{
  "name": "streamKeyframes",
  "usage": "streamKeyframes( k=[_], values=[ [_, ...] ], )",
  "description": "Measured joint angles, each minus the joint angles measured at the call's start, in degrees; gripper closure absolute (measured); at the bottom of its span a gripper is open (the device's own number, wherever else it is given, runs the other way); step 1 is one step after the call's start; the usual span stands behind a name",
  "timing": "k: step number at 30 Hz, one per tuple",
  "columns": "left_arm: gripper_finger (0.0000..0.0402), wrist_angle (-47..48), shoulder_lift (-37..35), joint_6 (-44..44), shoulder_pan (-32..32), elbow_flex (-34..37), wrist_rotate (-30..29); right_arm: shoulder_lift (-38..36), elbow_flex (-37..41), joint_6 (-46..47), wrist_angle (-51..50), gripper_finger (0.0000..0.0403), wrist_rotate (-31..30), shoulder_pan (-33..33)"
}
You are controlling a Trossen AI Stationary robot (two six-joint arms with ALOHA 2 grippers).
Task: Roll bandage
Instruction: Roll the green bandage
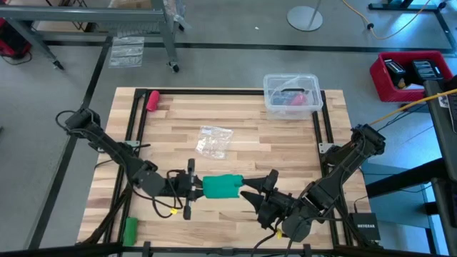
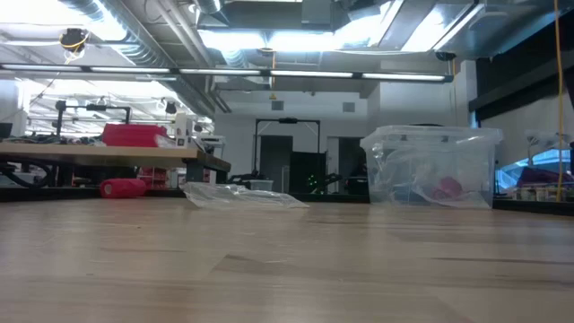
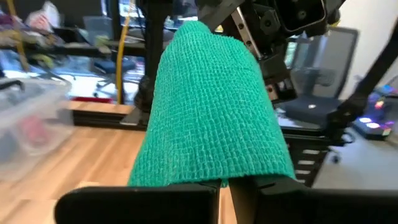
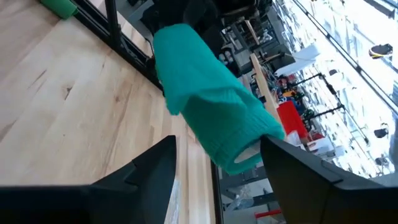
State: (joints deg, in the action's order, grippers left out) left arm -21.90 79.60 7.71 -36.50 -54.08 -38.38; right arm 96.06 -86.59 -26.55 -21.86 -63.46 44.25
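Tool tips of the left arm (image 1: 194, 187) are pressed together on one end of the bandage (image 1: 222, 186), a teal-green rolled bundle held above the near middle of the tabletop (image 1: 235, 121). The left wrist view shows the pinch up close: the cloth's lower edge is caught between the two dark fingers (image 3: 155, 199), and the ribbed weave of the bandage (image 3: 211, 112) rises away from them. The right tool (image 1: 258, 191) stands spread at the bundle's other end. Only the right wrist view shows that its fingers (image 4: 155, 168) sit on either side of the roll's end without clearly touching it, and that the bandage (image 4: 211, 112) is a loose cylinder with an open, pale core.

From above, both arms reach in from the left and right sides, elbows bent outward, wrists aimed at each other along the front of the tabletop.

The low view shows neither tool nor the bandage; it shows a clear lidded bin (image 2: 430, 166), a crumpled clear plastic bag (image 2: 242, 196) and a pink-red roll (image 2: 123, 187) at the far side. The high and right wrist views show a small brighter-green roll (image 1: 130, 228) near the front left corner.
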Motion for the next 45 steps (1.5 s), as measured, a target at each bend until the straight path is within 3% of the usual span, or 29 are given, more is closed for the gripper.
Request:
streamKeyframes(
  k=[8, 17, 30, 34, 38, 43, 45],
  values=[
    [0.0399, 1.73, -3.89, 0.11, -2.07, -0.01, 0.18, -0.01, 0.0, -2.51, -0.19, 0.0166, -2.4, 2.93],
    [0.04, 5.64, -1.68, 11.24, 2.79, 0.0, 6.33, 0.32, -0.04, -13.35, 5.95, 0.0166, 6.05, -0.01],
    [0.0397, 4.29, -0.68, 11.66, 3.62, 0.0, 7.81, 0.34, -0.04, -13.99, 5.37, 0.0166, 15.45, -3.61],
    [0.0398, 2.26, -0.68, 11.11, 3.62, 0.0, 7.94, 0.34, -0.04, -13.65, 4.99, 0.0166, 15.2, -3.92],
    [0.0398, 3.34, -0.68, 11.61, 3.62, 0.0, 9.79, 0.34, -0.04, -18.76, 6.02, 0.0166, 10.15, -4.21],
    [0.0396, 4.38, -0.68, 11.62, 3.68, 0.0, 9.23, 0.41, -0.02, -18.9, 18.95, 0.0166, 9.81, -4.32],
    [0.0396, 4.55, -0.68, 11.43, 3.68, 0.0, 8.75, 0.42, -0.02, -19.05, 24.82, 0.0166, 5.85, -4.31]
  ],
)
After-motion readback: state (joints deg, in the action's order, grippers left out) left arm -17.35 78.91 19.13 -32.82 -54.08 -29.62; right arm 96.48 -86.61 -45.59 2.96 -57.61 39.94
